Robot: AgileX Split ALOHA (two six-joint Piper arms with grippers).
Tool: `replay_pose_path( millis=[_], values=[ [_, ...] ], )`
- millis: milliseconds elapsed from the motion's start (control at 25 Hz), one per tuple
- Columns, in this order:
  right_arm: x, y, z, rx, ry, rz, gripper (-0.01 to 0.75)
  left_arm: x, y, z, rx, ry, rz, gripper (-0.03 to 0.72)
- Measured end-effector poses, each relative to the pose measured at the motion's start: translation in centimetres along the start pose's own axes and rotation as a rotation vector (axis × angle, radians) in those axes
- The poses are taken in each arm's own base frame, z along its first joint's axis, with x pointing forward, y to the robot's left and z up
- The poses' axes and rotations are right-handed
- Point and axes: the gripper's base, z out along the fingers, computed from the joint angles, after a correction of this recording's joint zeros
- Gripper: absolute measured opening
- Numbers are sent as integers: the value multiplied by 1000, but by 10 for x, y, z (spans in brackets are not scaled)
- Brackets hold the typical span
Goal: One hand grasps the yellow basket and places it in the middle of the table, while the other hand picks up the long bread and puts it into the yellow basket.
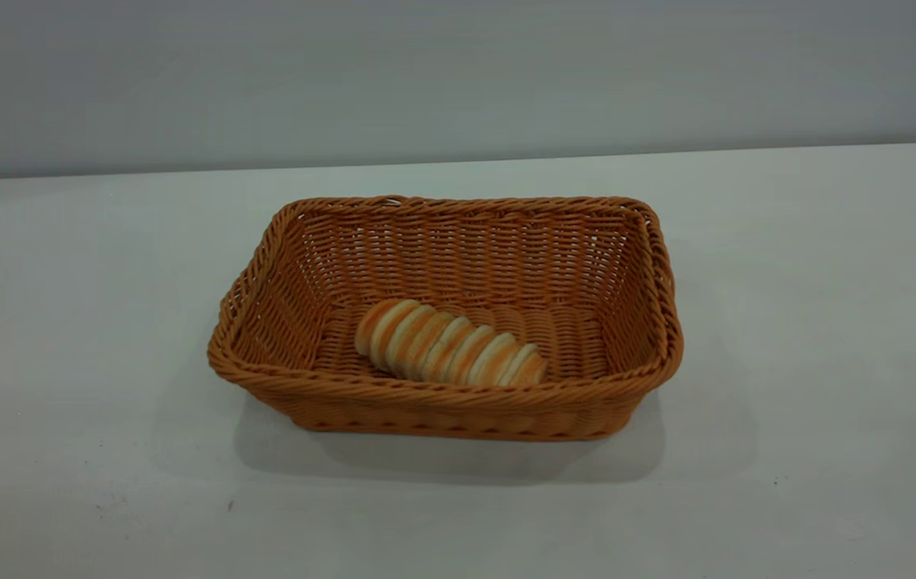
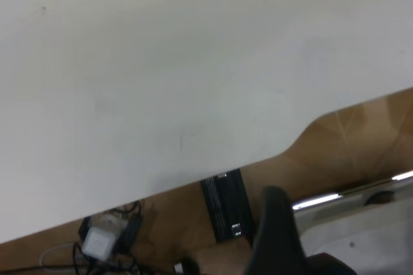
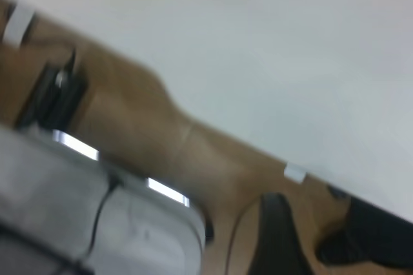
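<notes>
The yellow basket (image 1: 458,402) stands in the middle of the white table (image 1: 827,322). The long bread (image 1: 448,344) lies inside it on the basket floor, near the front wall and slightly slanted. Neither arm shows in the exterior view. Part of my left gripper (image 2: 276,226) shows dark in the left wrist view, off the table's edge over the floor, with nothing seen in it. Part of my right gripper (image 3: 276,230) shows in the right wrist view, also beyond the table's edge. The basket and the bread are out of both wrist views.
The left wrist view shows bare tabletop (image 2: 193,62), its edge, a brown floor, a black box (image 2: 226,204) and cables. The right wrist view shows tabletop (image 3: 290,42), brown floor and grey equipment (image 3: 77,210). A grey wall stands behind the table.
</notes>
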Motion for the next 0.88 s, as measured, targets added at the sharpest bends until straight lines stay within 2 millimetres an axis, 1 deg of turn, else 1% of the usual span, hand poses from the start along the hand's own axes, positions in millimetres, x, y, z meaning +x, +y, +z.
replay_pose_path(
  millis=[80,200,400,480,640,880],
  values=[
    [5,-2,-8,48,-70,66,557,2,1,-2,-19,-23,-31,584],
    [18,0,-23,137,-213,128,557,9,2,-8,-65,-83,-95,584],
    [44,12,-42,233,-428,142,557,26,-1,-20,-126,-230,-145,584],
    [47,14,-43,238,-446,139,557,33,-3,-25,-136,-290,-142,584],
    [48,14,-43,236,-447,139,557,46,-7,-30,-150,-376,-136,584],
    [48,14,-43,234,-447,140,556,47,-7,-30,-151,-383,-135,584]
  ],
)
